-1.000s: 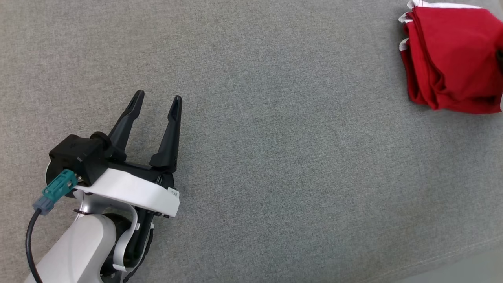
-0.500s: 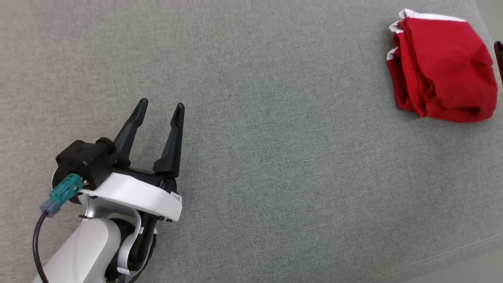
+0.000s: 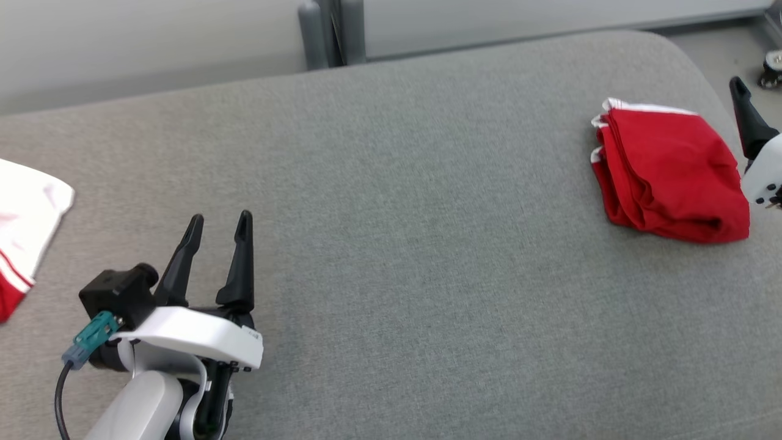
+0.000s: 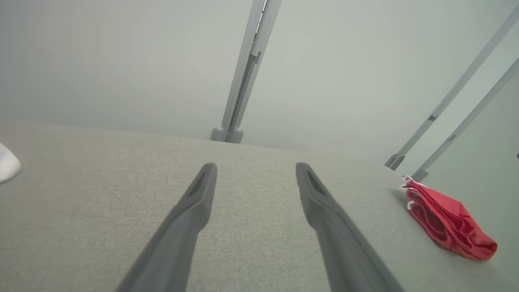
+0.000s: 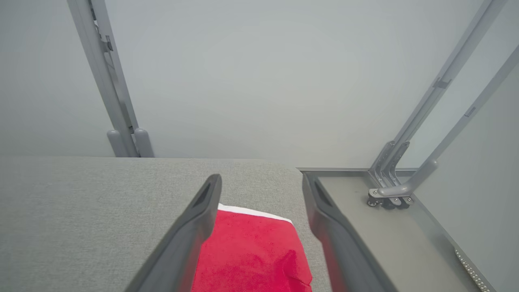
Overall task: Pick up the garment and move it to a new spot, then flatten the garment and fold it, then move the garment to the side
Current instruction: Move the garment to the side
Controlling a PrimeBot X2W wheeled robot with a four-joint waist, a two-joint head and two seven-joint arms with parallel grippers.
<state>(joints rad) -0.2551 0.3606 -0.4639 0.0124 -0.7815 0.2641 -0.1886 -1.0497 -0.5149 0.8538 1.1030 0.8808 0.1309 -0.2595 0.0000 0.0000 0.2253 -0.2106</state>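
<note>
Red garment (image 3: 669, 174) lies folded — set aside, task likely done. Right gripper (image 5: 261, 178) hovers just beside it, jaws spread, empty; left gripper (image 3: 220, 217) well apart, likewise released.

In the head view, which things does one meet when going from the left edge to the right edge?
White and red cloth → left gripper, open → grey post at the back → folded red garment → right gripper at the right edge.
</note>
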